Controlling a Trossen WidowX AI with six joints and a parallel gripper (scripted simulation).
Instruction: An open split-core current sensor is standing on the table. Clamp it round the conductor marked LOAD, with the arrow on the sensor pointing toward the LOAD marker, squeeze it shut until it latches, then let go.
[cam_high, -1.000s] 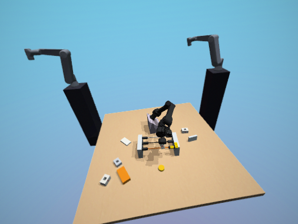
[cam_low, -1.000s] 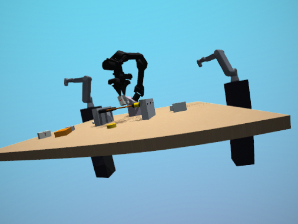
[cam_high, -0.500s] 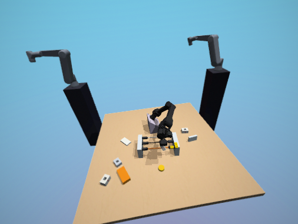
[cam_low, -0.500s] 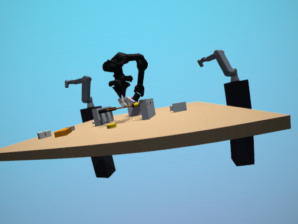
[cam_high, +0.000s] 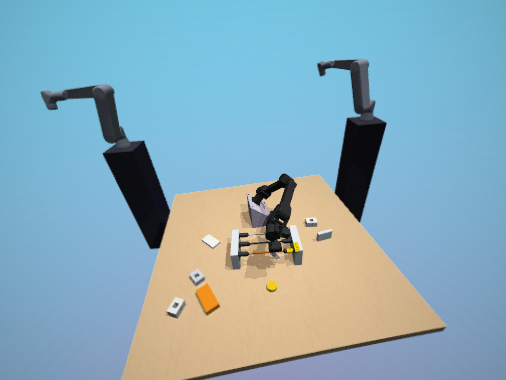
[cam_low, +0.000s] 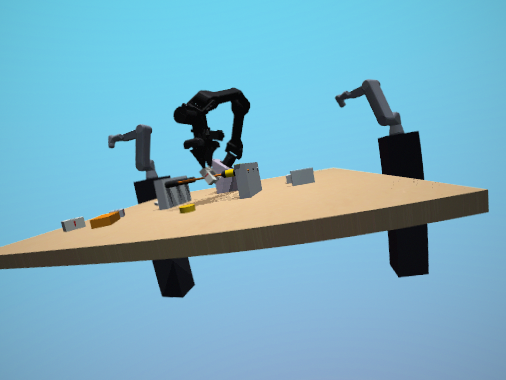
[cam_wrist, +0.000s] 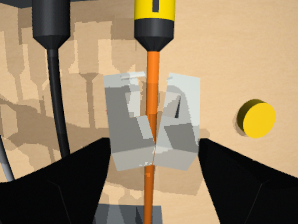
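Note:
The open split-core sensor (cam_low: 208, 176) (cam_wrist: 120, 117) is pale grey, with its two halves spread in a V. My gripper (cam_low: 207, 167) (cam_wrist: 154, 146) is shut on the sensor, one black finger at each outer side. The orange conductor (cam_high: 260, 253) (cam_low: 218, 175) (cam_wrist: 153, 80) shows in the gap between the halves and stays in view past the hinge end. How deep it sits in the opening cannot be told. A yellow sleeve (cam_high: 290, 250) (cam_low: 229, 173) (cam_wrist: 143, 8) is at one end; its lettering is unreadable. The sensor's arrow is not visible.
Grey end blocks (cam_high: 235, 252) (cam_low: 250, 181) hold the conductors; a black conductor (cam_wrist: 56, 100) runs beside the orange one. A yellow disc (cam_high: 271, 286) (cam_low: 187, 208) (cam_wrist: 256, 119), an orange block (cam_high: 207, 299) (cam_low: 105, 219) and a lilac stand (cam_high: 257, 216) are nearby.

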